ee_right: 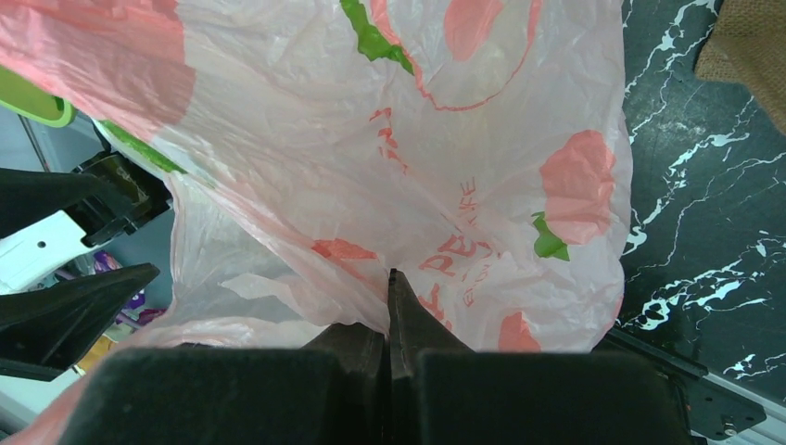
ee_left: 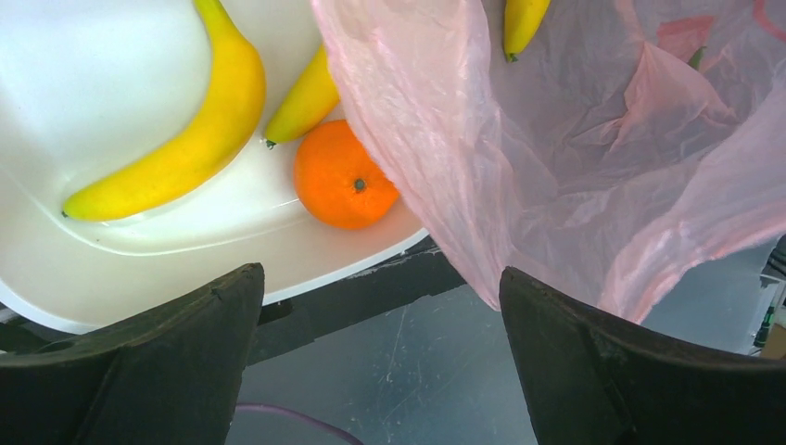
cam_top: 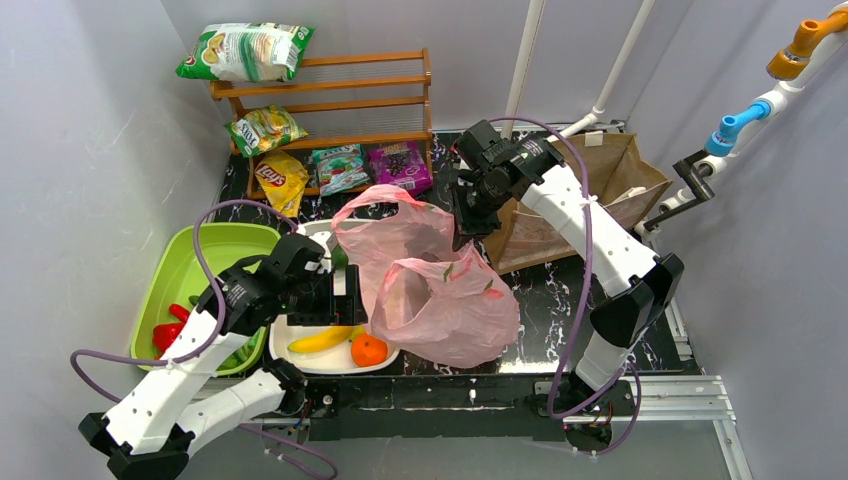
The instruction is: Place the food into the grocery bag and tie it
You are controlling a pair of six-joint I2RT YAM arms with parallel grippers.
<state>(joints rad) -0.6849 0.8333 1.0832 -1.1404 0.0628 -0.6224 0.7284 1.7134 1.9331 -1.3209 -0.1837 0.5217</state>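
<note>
Right end effector point(ee_right: 389, 283) apparently tight on bag point(ee_right: 306, 139)

Pink bag point(cam_top: 450, 300) with red fruit prints, yellow banana point(ee_left: 199, 125), orange point(ee_left: 345, 176), white tray point(ee_left: 93, 65)

Orange point(ee_left: 345, 185) beside banana point(ee_left: 176, 139) in tray point(ee_left: 93, 56), left of grocery bag point(cam_top: 440, 290)

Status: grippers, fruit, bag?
Left gripper open by tray. Right gripper shut on pink bag. Orange and banana in tray, unbagged. Bag wall overlaps tray edge.
</note>
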